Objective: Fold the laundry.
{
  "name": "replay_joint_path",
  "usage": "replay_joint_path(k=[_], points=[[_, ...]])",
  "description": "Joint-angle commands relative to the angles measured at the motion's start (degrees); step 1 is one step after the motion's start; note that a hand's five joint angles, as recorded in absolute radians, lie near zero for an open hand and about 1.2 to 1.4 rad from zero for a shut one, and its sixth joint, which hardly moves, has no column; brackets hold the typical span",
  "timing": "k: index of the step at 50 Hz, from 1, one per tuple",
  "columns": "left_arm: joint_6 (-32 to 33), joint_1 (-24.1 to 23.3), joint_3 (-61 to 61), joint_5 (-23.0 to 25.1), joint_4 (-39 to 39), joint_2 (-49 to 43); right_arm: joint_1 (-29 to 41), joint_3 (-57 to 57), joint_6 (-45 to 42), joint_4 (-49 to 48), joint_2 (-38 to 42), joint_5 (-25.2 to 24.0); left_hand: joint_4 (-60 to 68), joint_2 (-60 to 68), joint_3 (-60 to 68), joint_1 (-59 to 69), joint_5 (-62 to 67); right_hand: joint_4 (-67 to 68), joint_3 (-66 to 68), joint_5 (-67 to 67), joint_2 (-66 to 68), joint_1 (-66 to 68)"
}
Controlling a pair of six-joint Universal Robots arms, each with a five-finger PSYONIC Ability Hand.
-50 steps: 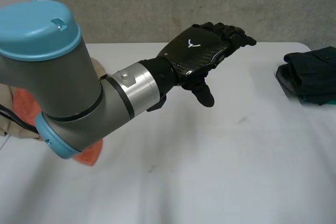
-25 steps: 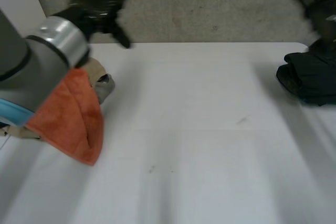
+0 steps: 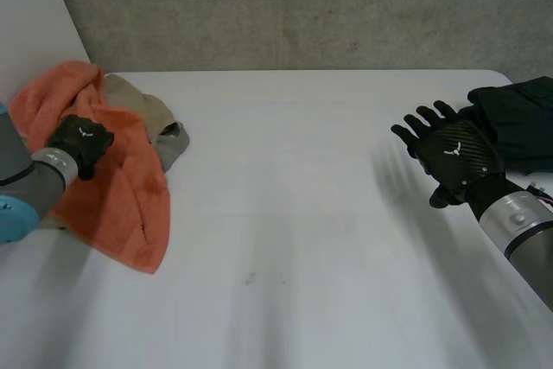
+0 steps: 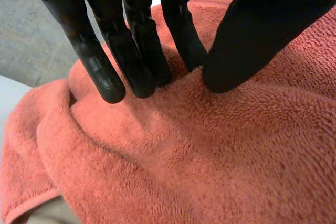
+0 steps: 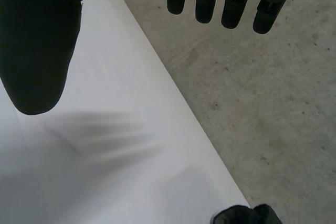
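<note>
At the tabletop's (image 3: 294, 213) left edge the left hand (image 3: 79, 140) pinches a fold of the orange towel (image 3: 130, 200), which is heaped over a tan cloth (image 3: 138, 105). The tabletop's broad middle lies open. Near its right edge the right hand (image 3: 454, 153) hovers, fingers spread wide, beside a dark garment (image 3: 518, 123).

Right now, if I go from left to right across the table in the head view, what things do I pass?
orange towel → beige cloth → right hand → dark clothes
</note>
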Motion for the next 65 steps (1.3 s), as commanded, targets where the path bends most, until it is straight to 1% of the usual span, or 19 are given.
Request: replay_joint_path(k=[1,10,12,14,16,18,20,23,25,26,28,33,46,48,51,52,56,61,65], points=[[-3.1,-6.3,0.4,-3.9,0.6,4.1,-1.5,0.4,0.2,0.3,-2.1,0.9,15.6,15.5,16.0,17.1,16.1,-2.3,-2.4,-2.7,-2.3,-3.2],[-19.8,-19.7,0.7,-5.0,1.5,17.5,-1.2,-3.7,3.3,8.4,-6.9,5.7,15.6,15.5,16.0,17.1,16.1,-2.3,-2.4,-2.7,-2.3,-3.2],[-21.5,-20.5,0.9,-5.0,2.2,18.3,-1.1,-4.6,4.2,11.0,-6.9,6.8,15.6,15.5,16.0,17.1,16.1,-2.3,-2.4,-2.7,-2.3,-3.2],[-21.6,-20.3,0.2,-5.0,2.5,17.5,-1.3,-5.2,5.7,14.5,-6.9,6.6,9.4,9.4,9.8,10.9,10.0,-2.3,-2.4,-2.7,-2.3,-3.2],[-21.0,-20.2,-0.2,-5.0,2.2,16.3,-1.3,-5.0,6.7,15.9,-7.0,6.1,-12.0,-12.1,-11.7,-10.6,-11.5,-2.3,-2.4,-2.7,-2.3,-3.2],[-18.5,-18.5,-0.5,-5.0,0.9,14.2,-1.3,-4.6,7.7,16.2,-6.8,5.8,-4.6,-4.7,-4.3,-3.2,-4.1,-2.3,-2.4,-2.7,-2.3,-3.2],[-15.9,-14.2,-1.1,-4.9,-1.0,13.2,-1.3,-4.4,8.1,16.0,-6.6,5.3,-4.6,-4.6,-4.2,-3.1,-4.0,-2.3,-2.4,-2.7,-2.3,-3.2],[-15.0,-11.8,-2.3,-2.9,-3.3,13.0,-1.2,-4.4,7.4,15.8,-6.3,4.9,-4.4,-4.5,-4.0,-2.9,-3.9,-2.3,-2.4,-2.7,-2.3,-3.2],[-16.4,-11.7,-2.9,2.2,-4.2,13.1,-1.1,-4.5,7.3,15.9,-6.2,5.0,-10.9,-11.0,-10.5,-9.5,-10.4,-2.3,-2.4,-2.7,-2.3,-3.2],[-16.8,-11.9,-3.2,5.4,-4.3,13.3,-1.1,-4.6,7.3,15.9,-6.2,5.0,-36.6,-36.7,-36.2,-35.1,-36.1,-2.3,-2.4,-2.7,-2.3,-3.2],[-16.7,-12.0,-3.3,6.6,-4.3,13.3,-1.1,-4.5,7.4,15.8,-6.1,5.0,-44.1,-44.1,-43.7,-42.6,-43.5,-2.3,-2.4,-2.7,-2.3,-3.2],[-16.2,-11.9,-3.3,6.9,-4.3,11.4,-1.1,-3.7,7.4,15.3,-5.7,4.9,-44.9,-45.0,-44.6,-43.5,-44.4,-2.3,-2.4,-2.7,-2.3,-3.2],[-6.6,-7.6,0.9,5.2,-3.5,-3.3,-1.4,-2.9,7.3,13.9,-3.3,4.9,-39.9,-40.0,-39.5,-38.5,-39.4,-2.3,-2.4,-2.7,-2.3,-3.2],[-5.8,-7.3,1.6,4.1,-2.9,-3.9,-1.4,-2.8,7.3,13.9,-3.0,4.9,-29.9,-29.9,-29.5,-28.4,-29.3,-2.3,-2.4,-2.7,-2.3,-3.2],[-6.1,-7.5,2.1,2.3,0.4,-3.8,-1.4,-2.9,7.2,13.9,-2.8,5.1,12.1,12.1,12.5,13.6,12.7,-2.3,-2.4,-2.7,-2.3,-3.2],[-6.2,-7.9,2.1,1.9,1.6,-3.7,-1.4,-2.8,7.2,13.9,-2.7,5.2,15.6,15.5,15.9,17.0,16.1,-2.3,-2.4,-2.7,-2.3,-3.2],[-7.7,-10.4,1.7,-2.3,6.9,-2.3,-1.3,-2.8,7.2,13.9,-2.7,5.4,15.6,15.5,16.0,17.1,16.1,-2.3,-2.4,-2.7,-2.3,-3.2],[-12.6,-18.5,1.5,-7.6,9.5,4.5,-1.3,-2.8,7.2,13.9,-2.8,5.5,15.6,15.5,16.0,17.1,16.1,-2.3,-2.4,-2.7,-2.3,-3.2],[-17.5,-25.5,2.2,-7.7,9.7,8.1,-1.4,-2.8,7.3,14.0,-3.3,5.7,15.6,15.5,16.0,17.1,16.1,-2.3,-2.4,-2.7,-2.3,-3.2]])
